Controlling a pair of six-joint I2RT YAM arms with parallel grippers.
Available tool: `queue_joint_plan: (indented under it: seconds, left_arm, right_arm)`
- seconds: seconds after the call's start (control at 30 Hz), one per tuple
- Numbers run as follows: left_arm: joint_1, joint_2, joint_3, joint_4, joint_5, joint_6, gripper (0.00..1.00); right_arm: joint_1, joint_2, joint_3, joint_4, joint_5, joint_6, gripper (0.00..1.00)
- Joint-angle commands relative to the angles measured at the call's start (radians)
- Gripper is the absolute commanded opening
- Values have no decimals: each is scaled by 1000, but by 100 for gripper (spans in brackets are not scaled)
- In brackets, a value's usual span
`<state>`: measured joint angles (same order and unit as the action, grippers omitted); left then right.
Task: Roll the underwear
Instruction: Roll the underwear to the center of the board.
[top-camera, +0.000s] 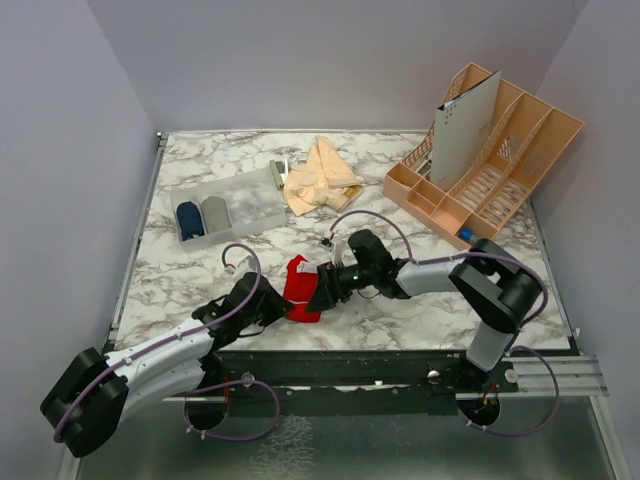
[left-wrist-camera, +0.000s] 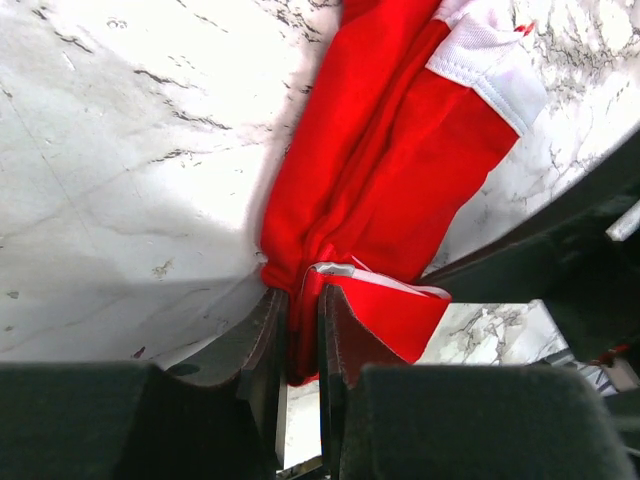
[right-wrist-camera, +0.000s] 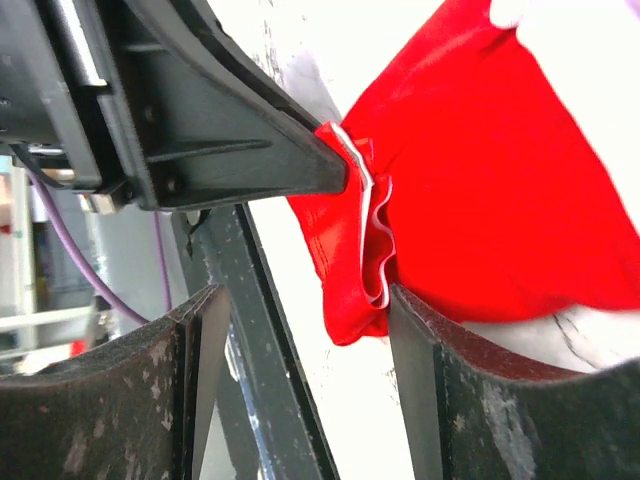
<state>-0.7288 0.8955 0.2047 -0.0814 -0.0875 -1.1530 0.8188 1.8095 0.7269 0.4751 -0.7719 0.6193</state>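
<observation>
Near edge of the grey-veined white marble tabletop: the bright red cloth underwear lies bunched between the two arms.

The left end effector is clamped on a gathered fold at the garment's near corner, its dark fingers almost together with cloth squeezed between them. This looks like an anchor for the roll to form against.

The right end effector stands wide apart and holds nothing; one finger just touches the hem.

The fabric is thin, limp and smooth, with deep creases running out from the pinch. A textured white-grey waistband sits at the far end.

A heap of peach-beige cloth garments lies farther back, well apart.
</observation>
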Motion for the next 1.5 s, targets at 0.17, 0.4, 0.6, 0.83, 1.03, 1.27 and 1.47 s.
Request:
queue_joint_plan:
  seconds: [0.17,0.4,0.6,0.83,1.03,1.27,1.47]
  left_arm:
    - [3,38,-2,-69,22,59,0]
    - [30,95,54,-14,145,125,0]
    - [98,230,155,-29,259,207,0]
    - [178,290,248,-110,323,281,0]
    - [188,303,255,-120,353,283,0]
    - [192,291,235,-119,359,277,0]
    - [194,294,234,-121,364,279,0]
  right_arm:
    - [5,-456,-83,-277,508,-278,69]
    - [5,-841,-352,-39,878,-309,100]
    - [23,-791,-373,50,586,-625,86]
    - [377,-616,-407,152,771,-1144,75]
    - [505,-362,-364,305,950,-1329,73]
    - [533,-188,-327,473,995,-1450,70]
    - [534,-89,-298,516,991,-1483,53]
